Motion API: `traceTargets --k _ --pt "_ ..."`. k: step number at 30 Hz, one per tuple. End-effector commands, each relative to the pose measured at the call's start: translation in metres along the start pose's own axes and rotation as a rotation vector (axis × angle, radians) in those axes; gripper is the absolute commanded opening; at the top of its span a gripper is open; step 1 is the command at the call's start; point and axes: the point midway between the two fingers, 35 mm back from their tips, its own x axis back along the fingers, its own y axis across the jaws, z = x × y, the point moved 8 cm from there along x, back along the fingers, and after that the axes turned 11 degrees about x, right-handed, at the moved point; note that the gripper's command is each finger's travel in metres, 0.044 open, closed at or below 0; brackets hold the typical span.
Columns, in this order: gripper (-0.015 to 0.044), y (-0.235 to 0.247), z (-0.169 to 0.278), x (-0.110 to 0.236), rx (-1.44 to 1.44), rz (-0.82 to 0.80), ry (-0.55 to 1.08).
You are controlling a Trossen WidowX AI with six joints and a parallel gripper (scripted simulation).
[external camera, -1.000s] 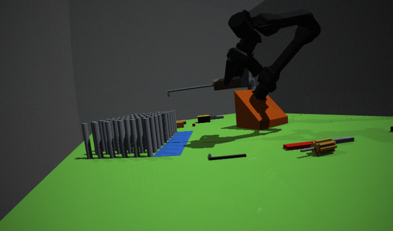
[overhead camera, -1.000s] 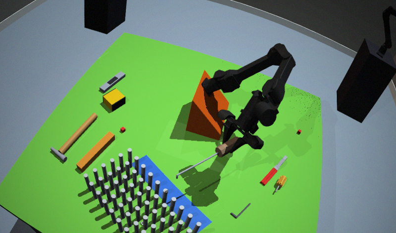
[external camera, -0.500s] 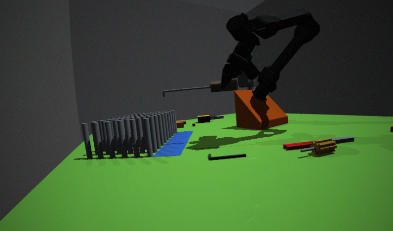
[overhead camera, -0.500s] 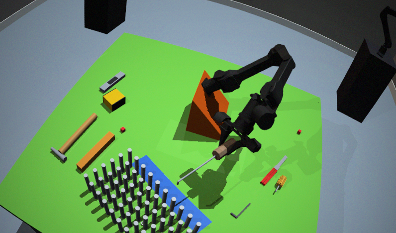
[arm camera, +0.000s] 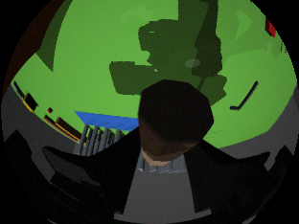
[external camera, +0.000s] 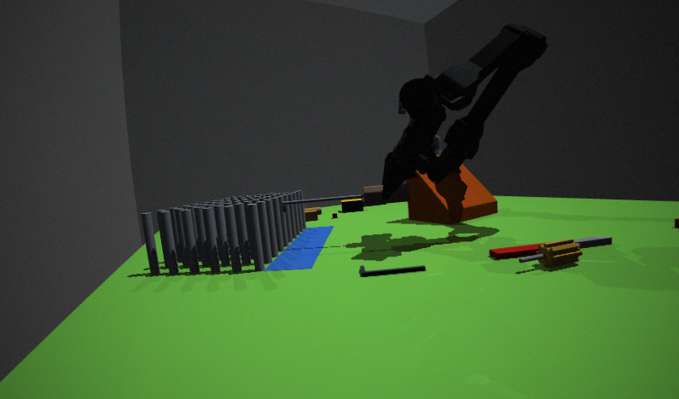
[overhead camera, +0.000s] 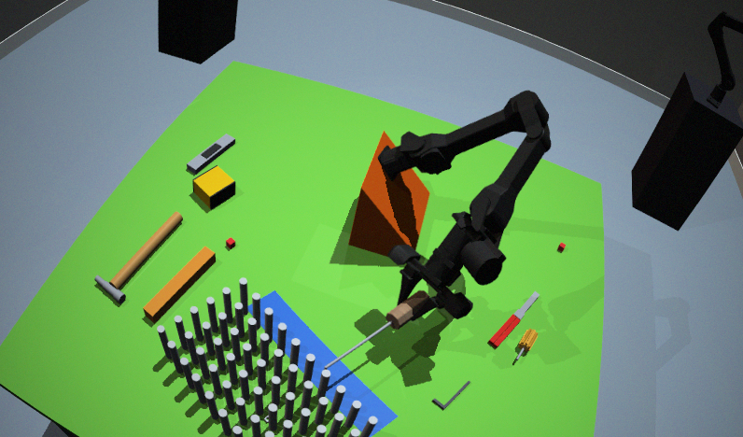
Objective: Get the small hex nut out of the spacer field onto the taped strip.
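Observation:
My gripper [overhead camera: 419, 305] [external camera: 384, 192] is shut on the wooden handle of a hook tool [overhead camera: 407, 314] [external camera: 373, 194] [arm camera: 168, 134]. The tool's thin metal rod [overhead camera: 357, 345] [external camera: 322, 199] lies about level and points at the field of standing grey spacers [overhead camera: 244, 347] [external camera: 223, 222] [arm camera: 96, 139]. Its tip hangs over the blue taped strip [overhead camera: 363, 395] [external camera: 302, 248] [arm camera: 103, 119], at the front row of spacers and about level with their tops. I cannot make out the hex nut among the spacers.
An orange wedge [overhead camera: 387, 206] [external camera: 450, 203] stands behind the arm. A hammer [overhead camera: 146, 252], an orange bar [overhead camera: 179, 282], a yellow box [overhead camera: 214, 184] and a grey bar [overhead camera: 211, 151] lie left. An L-key [overhead camera: 455, 395] [external camera: 391, 270], a red chisel [overhead camera: 512, 320] and a screwdriver [overhead camera: 525, 342] lie right.

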Motion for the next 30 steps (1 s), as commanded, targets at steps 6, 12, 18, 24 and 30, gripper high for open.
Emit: traceTargets --k 6,12,18,24,30 --pt "0.0000 -0.001 -0.041 -0.040 -0.009 0.004 0.003" --pt "0.0000 -0.001 -0.042 -0.041 -0.010 0.007 0.005" --pt "0.0000 -0.001 -0.040 -0.043 -0.010 0.007 0.005" --pt "0.0000 0.000 -0.037 -0.046 -0.010 0.007 0.005" --pt "0.0000 0.000 -0.033 -0.048 -0.010 0.007 0.005"
